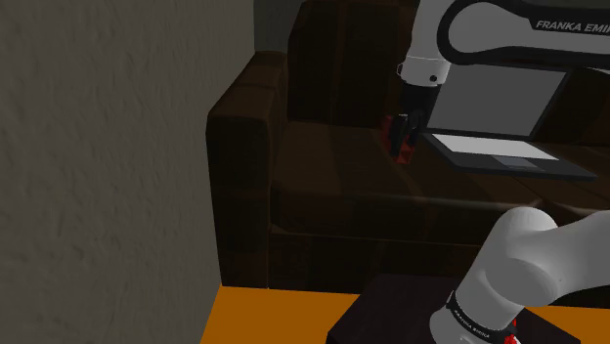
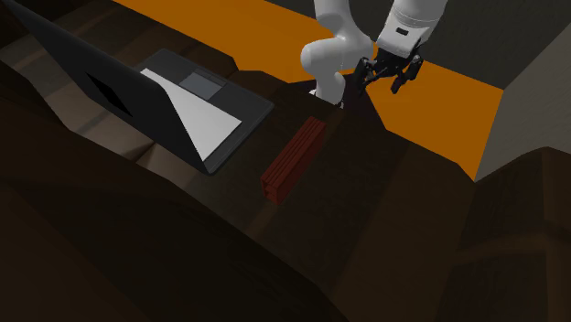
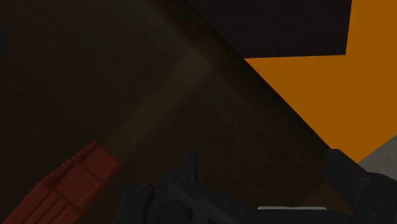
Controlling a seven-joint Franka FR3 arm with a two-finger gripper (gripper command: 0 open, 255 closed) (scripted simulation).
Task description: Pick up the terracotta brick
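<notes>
Dark laptop (image 2: 212,117) and, just beside it, red-brown brick (image 2: 295,160) lay on the sofa seat (image 2: 371,178); toward the second exterior view's right the end effector (image 2: 385,84) hovered apart, fingers (image 3: 340,173) spread wide. Brick likely stiff, heavy, gritty: best pinched across its narrow width, mid-length.

The brick (image 2: 295,156) looks matt and ridged, the sofa (image 1: 244,147) smooth, the wall (image 1: 98,147) rough

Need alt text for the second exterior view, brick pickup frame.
A dark red ridged brick lies untouched on a dark brown sofa seat, with the black end effector hovering open near its far end. An open laptop sits beside the brick, and an orange floor shows beyond.
</notes>
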